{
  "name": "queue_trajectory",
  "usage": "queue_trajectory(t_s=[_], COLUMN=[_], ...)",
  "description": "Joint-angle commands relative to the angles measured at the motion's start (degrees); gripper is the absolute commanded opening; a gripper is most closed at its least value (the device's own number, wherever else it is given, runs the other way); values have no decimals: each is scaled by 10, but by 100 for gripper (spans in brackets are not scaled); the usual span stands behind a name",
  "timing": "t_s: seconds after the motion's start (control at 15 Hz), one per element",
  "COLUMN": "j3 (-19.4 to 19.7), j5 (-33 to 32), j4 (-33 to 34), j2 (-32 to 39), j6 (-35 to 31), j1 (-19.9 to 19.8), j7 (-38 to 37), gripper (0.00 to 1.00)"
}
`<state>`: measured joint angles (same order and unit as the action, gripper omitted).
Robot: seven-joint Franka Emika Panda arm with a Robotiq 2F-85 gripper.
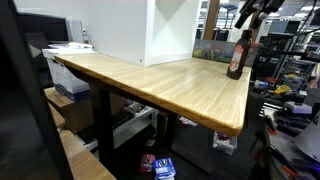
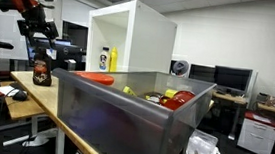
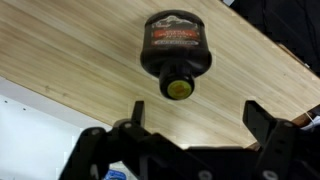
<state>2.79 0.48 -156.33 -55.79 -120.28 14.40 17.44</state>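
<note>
Gripper [image 3: 193, 112] wide open (pointing down, seemingly).

Exterior views share table [image 1: 170, 85] and bottle [image 1: 237, 55]; wrist looks straight down.

We note bottle [image 1: 237, 55] upright on table [image 1: 170, 90], near its edge. Gripper [image 3: 195, 112] directly above bottle, apart from it. We find cabinet [image 2: 131, 31] on same table, well apart from bottle, two other bottles inside. Bin [image 2: 124, 116] in front of cabinet, items [image 2: 166, 97] in it.

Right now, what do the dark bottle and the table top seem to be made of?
Bottle: probably glossy dark plastic, with a printed label and a yellow cap; glass is possible. Table top: light wood or laminate, smooth, with long grain strips.
</note>
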Motion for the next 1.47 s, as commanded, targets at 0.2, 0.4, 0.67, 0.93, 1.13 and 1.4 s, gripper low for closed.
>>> queue_trajectory(t_s=[0.2, 0.4, 0.67, 0.93, 1.13, 1.4], j3=[-1, -3, -3, -1, 2, 4], j5=[-4, -9, -16, -19, -18, -19], j4=[-20, -19, -19, -18, -22, -30], j2=[-25, -25, -23, -16, -16, -17], j6=[19, 24, 29, 26, 15, -4], j1=[-8, -13, -25, -37, -38, -36], j7=[15, 11, 5, 3, 8, 14], gripper=[99, 100, 99, 70, 65, 39])
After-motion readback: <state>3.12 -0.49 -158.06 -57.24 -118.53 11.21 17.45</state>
